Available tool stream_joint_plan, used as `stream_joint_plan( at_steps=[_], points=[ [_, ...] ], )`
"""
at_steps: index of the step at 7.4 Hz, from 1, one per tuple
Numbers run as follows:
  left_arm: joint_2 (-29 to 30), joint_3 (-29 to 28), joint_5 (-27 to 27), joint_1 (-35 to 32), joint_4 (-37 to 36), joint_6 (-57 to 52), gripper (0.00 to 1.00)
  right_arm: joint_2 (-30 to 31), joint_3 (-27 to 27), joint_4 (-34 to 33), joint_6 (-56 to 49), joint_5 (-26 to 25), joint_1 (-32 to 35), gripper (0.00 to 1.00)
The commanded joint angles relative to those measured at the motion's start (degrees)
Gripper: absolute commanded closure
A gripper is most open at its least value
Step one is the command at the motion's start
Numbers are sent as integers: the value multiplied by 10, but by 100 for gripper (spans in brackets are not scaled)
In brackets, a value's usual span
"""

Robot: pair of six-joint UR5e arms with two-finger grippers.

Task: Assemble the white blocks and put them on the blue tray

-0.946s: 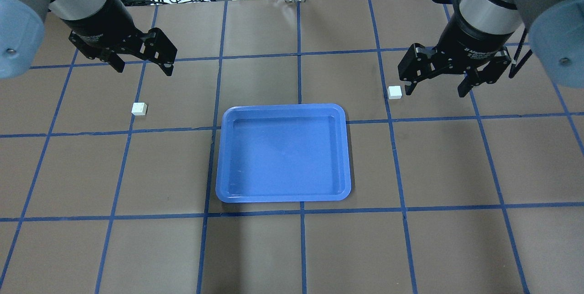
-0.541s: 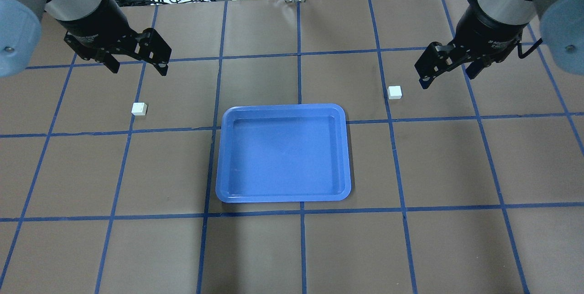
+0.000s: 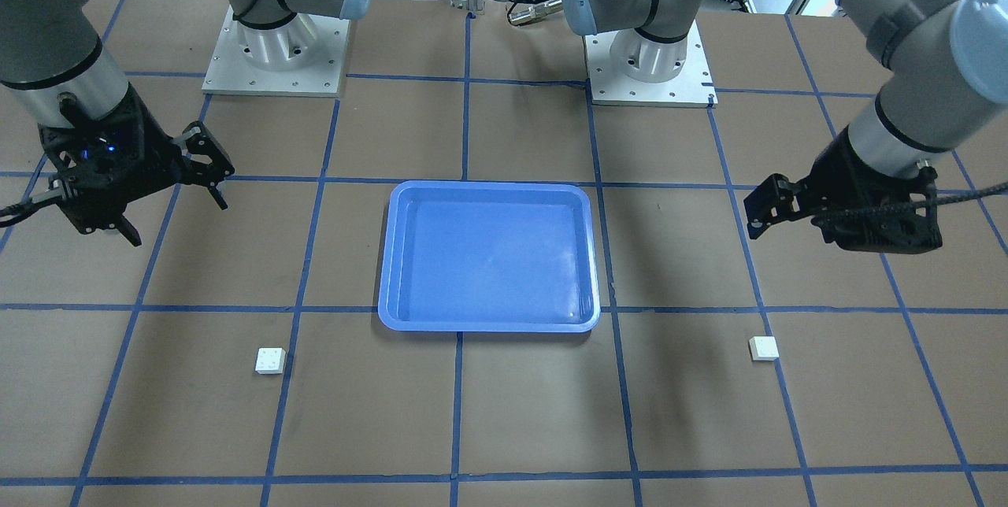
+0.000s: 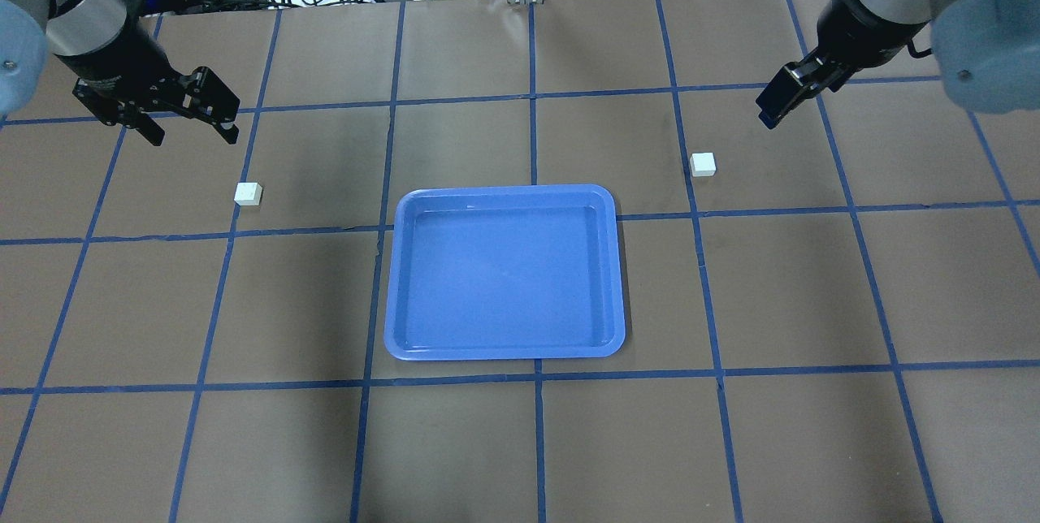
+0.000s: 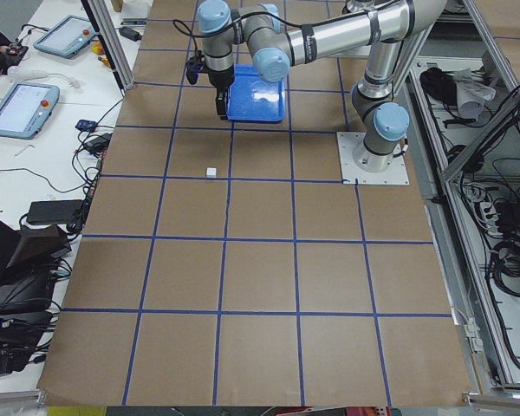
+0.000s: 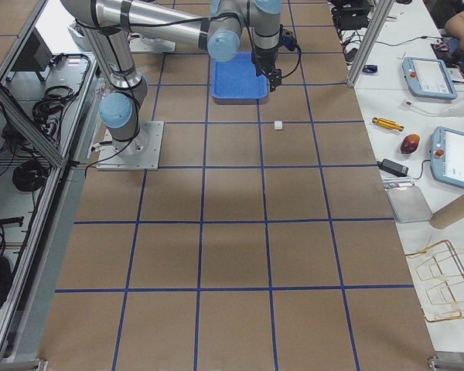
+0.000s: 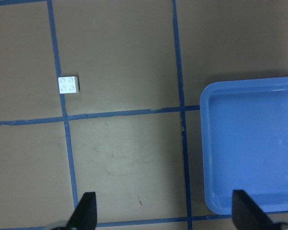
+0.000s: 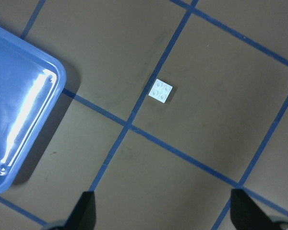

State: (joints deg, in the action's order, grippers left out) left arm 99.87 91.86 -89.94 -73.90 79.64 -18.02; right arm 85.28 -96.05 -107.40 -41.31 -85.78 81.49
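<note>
Overhead exterior: blue tray [image 4: 504,192] lies flat at mid-table, nothing in it. The two white blocks are not joined. They lie one on either side of the tray, both on the brown paper table [image 4: 520,442], neither touching the tray.

Left white block [image 4: 249,194]: off the tray's far-left corner, just beside a blue tape line [image 4: 216,304].
Right white block [image 4: 703,164]: off the tray's far-right corner, likewise just beside a tape line.
Both lie studs-up (four studs each, read from the wrist views).

Left gripper [image 4: 192,134]: raised over the table, beyond the left white block toward the far edge and apart from it. Fingers spread wide, nothing between them.

Right gripper [image 3: 179,222]: edge-on from overhead, so its state is read from the right wrist and front-facing views. Fingers spread wide, holding nothing. It hangs beyond and outboard of the right white block, not touching it.
</note>
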Motion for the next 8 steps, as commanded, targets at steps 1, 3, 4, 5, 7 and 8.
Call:
stream_joint_plan(
  at_steps=[1, 3, 4, 5, 7, 8],
  points=[
    [92, 2, -13, 34, -75, -13, 0, -47, 0, -55, -113, 13, -5, 0],
    [150, 3, -16, 37, -137, -25, 0, -98, 2, -61, -233, 129, -60, 0],
    [168, 3, -23, 38, -153, -45, 0, -122, 2, -61, -316, 166, -86, 0],
    [186, 11, -33, 38, -185, -69, 0, -141, 3, -60, -329, 169, -88, 0],
    [195, 51, -32, 38, -228, -89, 0, -155, 2, -63, -333, 168, -89, 1],
    [195, 73, -29, 39, -246, -98, 0, -166, 1, -63, -375, 168, -89, 1]
  ],
)
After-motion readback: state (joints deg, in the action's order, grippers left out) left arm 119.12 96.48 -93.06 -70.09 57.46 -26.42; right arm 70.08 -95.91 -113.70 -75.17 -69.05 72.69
